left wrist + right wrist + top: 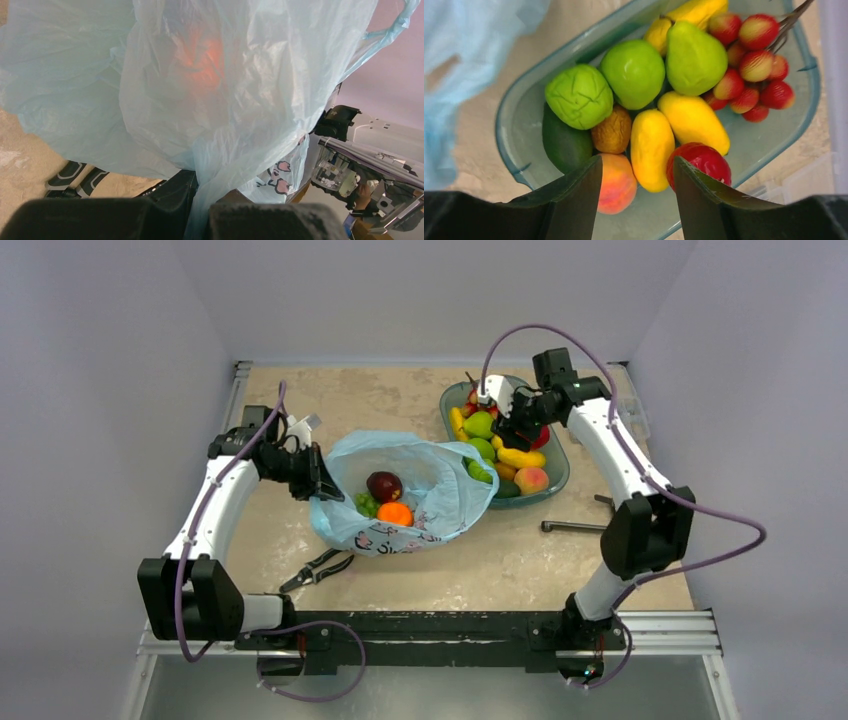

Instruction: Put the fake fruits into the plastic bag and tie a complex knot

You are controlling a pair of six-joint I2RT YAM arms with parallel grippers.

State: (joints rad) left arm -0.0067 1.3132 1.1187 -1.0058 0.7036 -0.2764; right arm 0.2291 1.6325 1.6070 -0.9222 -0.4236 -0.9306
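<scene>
**Next pick looks lined up: the yellow fruit (652, 145) sits square under the right tool (636, 162)**

So the right tool hangs over the teal dish (509, 145), jaws apart and nothing in them. The yellow fruit is directly below the gap. Its long axis runs along the finger faces, crosswise to the line the jaws close on. If that's the target, a straight drop should pinch it across the narrow middle, no wrist twist needed.

It's tight in there though. A peach (616, 182) is tucked against one finger and a red apple (701, 162) against the other, so either could get clipped on the way down. The rest of the fake fruits (634, 72) are piled further out past the fingertips.

The left tool (318, 478) is clenched on the rim of the plastic bag (430, 475), holding the mouth up and open on the bench (500, 560). Inside it are a dark red apple (384, 485), green grapes (367, 504) and an orange (395, 513).

From the right tool, the bag lies off to the peach side, between the two arms. The right arm is the one at the dish, so I'd guess it does the carrying. I can't see a knot anywhere yet.
</scene>
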